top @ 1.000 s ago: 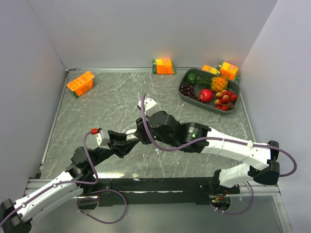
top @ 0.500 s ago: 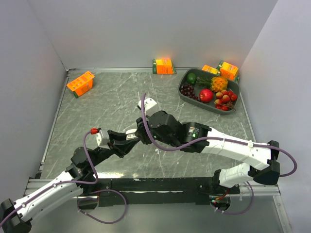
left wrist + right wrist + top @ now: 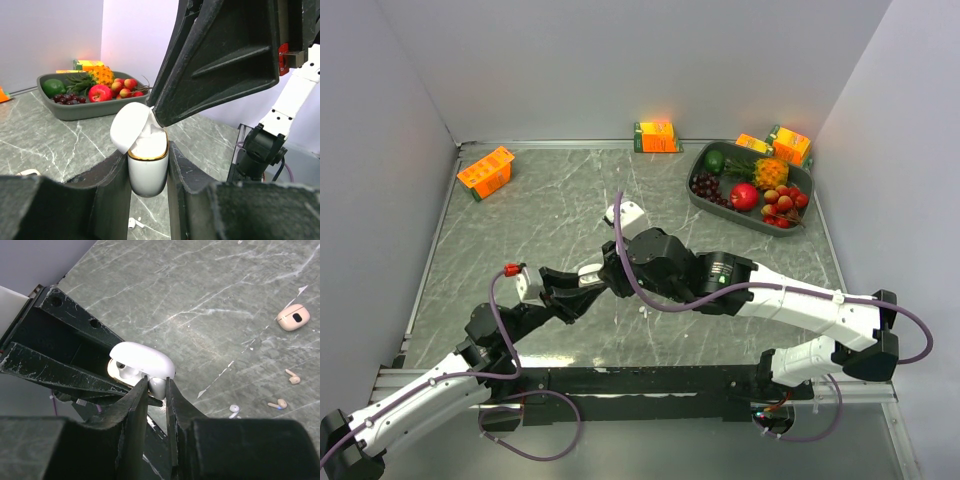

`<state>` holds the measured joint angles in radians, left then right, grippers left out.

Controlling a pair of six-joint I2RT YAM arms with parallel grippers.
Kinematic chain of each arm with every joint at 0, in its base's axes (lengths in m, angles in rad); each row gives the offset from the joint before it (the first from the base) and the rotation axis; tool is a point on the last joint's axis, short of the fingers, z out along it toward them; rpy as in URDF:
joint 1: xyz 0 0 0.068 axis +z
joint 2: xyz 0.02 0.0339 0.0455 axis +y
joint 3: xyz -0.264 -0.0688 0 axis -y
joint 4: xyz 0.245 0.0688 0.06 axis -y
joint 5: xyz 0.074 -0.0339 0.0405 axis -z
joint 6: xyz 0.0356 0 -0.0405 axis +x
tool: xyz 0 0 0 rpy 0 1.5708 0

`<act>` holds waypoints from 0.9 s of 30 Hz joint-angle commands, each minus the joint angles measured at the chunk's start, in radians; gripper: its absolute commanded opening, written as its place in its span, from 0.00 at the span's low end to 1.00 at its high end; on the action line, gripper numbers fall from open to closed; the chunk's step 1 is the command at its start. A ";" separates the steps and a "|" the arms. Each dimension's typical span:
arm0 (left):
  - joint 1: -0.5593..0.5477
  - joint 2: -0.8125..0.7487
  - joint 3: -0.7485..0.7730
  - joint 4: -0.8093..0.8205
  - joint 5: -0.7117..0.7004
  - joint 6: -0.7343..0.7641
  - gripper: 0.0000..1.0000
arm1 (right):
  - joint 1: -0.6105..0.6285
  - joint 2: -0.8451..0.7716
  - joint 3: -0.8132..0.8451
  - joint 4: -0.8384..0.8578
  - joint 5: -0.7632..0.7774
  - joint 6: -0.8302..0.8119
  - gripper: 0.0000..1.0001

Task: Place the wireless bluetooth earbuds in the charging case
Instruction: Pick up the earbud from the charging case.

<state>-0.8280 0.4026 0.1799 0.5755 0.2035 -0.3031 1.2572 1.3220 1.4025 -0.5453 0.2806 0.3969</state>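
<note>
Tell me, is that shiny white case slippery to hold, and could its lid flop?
Probably a bit slippery: the white case looks glossy and rounded, so it might twist in the left gripper. Its lid stands open on a hinge, so a bump would likely swing it. It looks small, so probably light.

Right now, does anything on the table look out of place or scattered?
Yes. On the marble table, a white earbud, a beige earbud and a second beige earbud lie loose and scattered near a closed beige case, none stowed. The white charging case, clamped in the left gripper, has its lid open.
</note>
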 commanded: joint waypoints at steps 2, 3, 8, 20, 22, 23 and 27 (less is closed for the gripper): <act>-0.006 -0.007 0.027 0.037 0.028 -0.016 0.01 | 0.004 -0.064 0.052 0.061 0.034 -0.010 0.00; -0.005 -0.008 0.027 0.035 0.027 -0.016 0.01 | 0.004 -0.070 0.052 0.059 0.037 -0.010 0.00; -0.006 -0.013 0.027 0.032 0.022 -0.016 0.01 | 0.004 -0.093 0.050 0.062 0.048 -0.018 0.00; -0.006 -0.001 0.029 0.047 0.031 -0.018 0.01 | 0.005 -0.119 0.049 0.070 0.065 -0.030 0.00; -0.006 0.001 0.029 0.049 0.034 -0.019 0.01 | 0.004 -0.122 0.046 0.074 0.071 -0.032 0.00; -0.006 0.001 0.029 0.049 0.033 -0.021 0.01 | 0.004 -0.124 0.044 0.076 0.077 -0.033 0.00; -0.006 0.004 0.030 0.046 0.030 -0.030 0.01 | 0.002 -0.135 0.035 0.087 0.091 -0.036 0.00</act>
<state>-0.8349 0.3996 0.1875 0.6056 0.2234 -0.3126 1.2667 1.2430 1.4025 -0.5137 0.3122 0.3805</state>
